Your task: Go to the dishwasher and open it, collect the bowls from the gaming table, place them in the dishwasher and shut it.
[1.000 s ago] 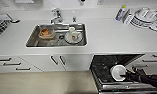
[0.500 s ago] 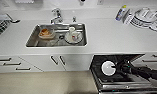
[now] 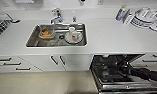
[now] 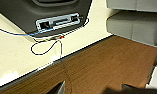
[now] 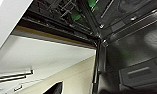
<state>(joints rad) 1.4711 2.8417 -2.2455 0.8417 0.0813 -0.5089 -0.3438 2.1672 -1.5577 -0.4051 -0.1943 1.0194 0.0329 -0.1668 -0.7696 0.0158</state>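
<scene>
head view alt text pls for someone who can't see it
An open dishwasher sits under a white counter, its door folded down, with the robot's dark right arm reaching into it. Left of it, a steel sink holds a cup and dishes.

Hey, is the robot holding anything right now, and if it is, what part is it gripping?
No, it is holding nothing. The right arm reaches over the open dishwasher, but its fingers hold nothing, and no bowl appears at the left wrist.

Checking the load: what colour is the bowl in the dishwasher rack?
White bowl, clearest in the earlier head views.
</scene>
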